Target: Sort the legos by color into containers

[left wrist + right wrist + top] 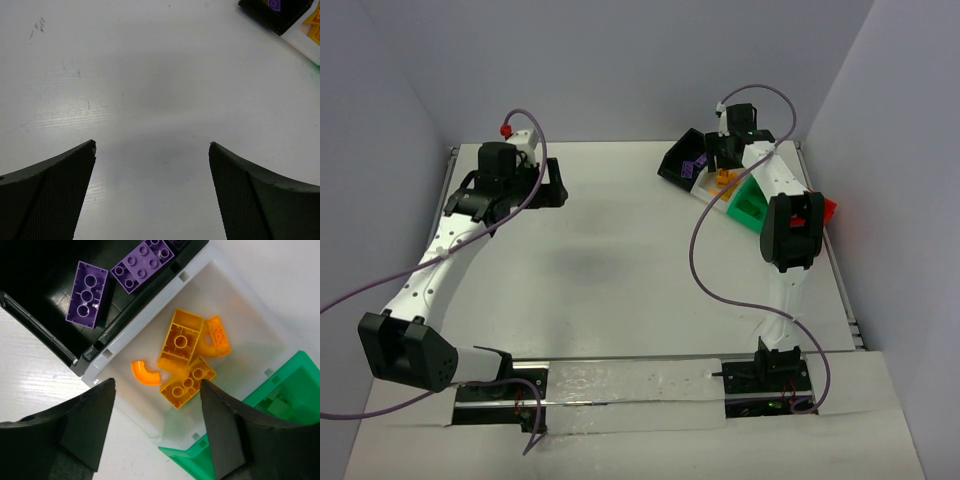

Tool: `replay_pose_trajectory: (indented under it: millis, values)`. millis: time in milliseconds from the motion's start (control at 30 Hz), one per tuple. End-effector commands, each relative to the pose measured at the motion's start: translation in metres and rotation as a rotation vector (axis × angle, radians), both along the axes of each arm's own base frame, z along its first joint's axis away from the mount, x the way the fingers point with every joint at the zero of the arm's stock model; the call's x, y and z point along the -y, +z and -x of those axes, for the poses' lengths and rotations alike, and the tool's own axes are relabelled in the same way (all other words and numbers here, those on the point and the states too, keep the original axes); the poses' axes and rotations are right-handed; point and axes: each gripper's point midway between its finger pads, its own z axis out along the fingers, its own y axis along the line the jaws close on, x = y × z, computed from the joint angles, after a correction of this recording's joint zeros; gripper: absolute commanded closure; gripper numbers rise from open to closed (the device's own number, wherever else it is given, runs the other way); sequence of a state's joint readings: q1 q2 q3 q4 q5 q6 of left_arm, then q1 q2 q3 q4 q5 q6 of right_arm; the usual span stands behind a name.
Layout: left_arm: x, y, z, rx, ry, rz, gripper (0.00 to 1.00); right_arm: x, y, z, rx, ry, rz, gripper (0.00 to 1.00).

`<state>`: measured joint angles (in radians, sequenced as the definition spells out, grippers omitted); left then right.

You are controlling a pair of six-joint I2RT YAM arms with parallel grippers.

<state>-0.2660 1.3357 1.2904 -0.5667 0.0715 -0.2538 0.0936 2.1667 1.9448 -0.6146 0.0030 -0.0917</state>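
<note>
The containers stand joined in a row at the back right: black bin (682, 158), white bin (718, 185), green bin (750, 205), red bin (828, 208). My right gripper (156, 381) hangs open over the white bin (240, 305), holding nothing. Under it lie several orange legos: a large brick (180, 340), a second brick (189, 382) partly smeared by blur, and a curved piece (145, 374). Two purple legos (87, 295) lie in the black bin (40, 280). The green bin (285, 385) shows a green piece inside. My left gripper (152, 144) is open above bare table.
The left arm reaches across the back left of the table (620, 260), its gripper (545, 185) far from the bins. The left wrist view shows only a corner of the black bin (272, 12) and white bin (305, 37). Grey walls enclose the table.
</note>
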Motion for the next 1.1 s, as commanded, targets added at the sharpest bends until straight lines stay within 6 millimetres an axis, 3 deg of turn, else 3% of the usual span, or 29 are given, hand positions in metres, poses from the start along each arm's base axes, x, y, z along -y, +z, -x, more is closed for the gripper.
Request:
replay_pose_trajectory:
  millis: [0,200,300,367,433,467,567,767,1067]
  values:
    - [-0.005,0.004,0.000,0.022,-0.005,-0.012,0.01,-0.004,0.053,-0.002,0.097,0.003,-0.043,0.21]
    - [-0.010,-0.001,0.002,0.005,-0.033,-0.014,0.01,-0.016,0.102,0.025,0.141,0.053,-0.103,0.19]
    - [-0.011,0.007,0.010,0.047,-0.085,-0.034,0.01,-0.037,0.123,0.060,0.155,0.140,-0.195,0.17]
    - [-0.014,0.005,0.015,0.061,-0.097,-0.053,0.01,-0.044,0.154,0.085,0.214,0.173,-0.237,0.16]
    - [-0.019,0.011,0.021,0.092,-0.090,-0.072,0.01,-0.048,0.156,0.112,0.215,0.199,-0.266,0.03]
    - [-0.023,0.011,0.023,0.101,-0.083,-0.090,0.01,-0.048,0.168,0.125,0.250,0.208,-0.270,0.02]
    - [-0.034,0.007,0.029,0.097,-0.067,-0.134,0.01,-0.045,0.159,0.155,0.260,0.217,-0.266,0.00]
    - [-0.049,0.013,0.045,0.154,-0.037,-0.167,0.01,-0.038,0.181,0.203,0.368,0.234,-0.241,0.00]
    - [-0.059,0.006,0.055,0.141,0.015,-0.174,0.01,-0.034,0.174,0.219,0.404,0.213,-0.242,0.00]
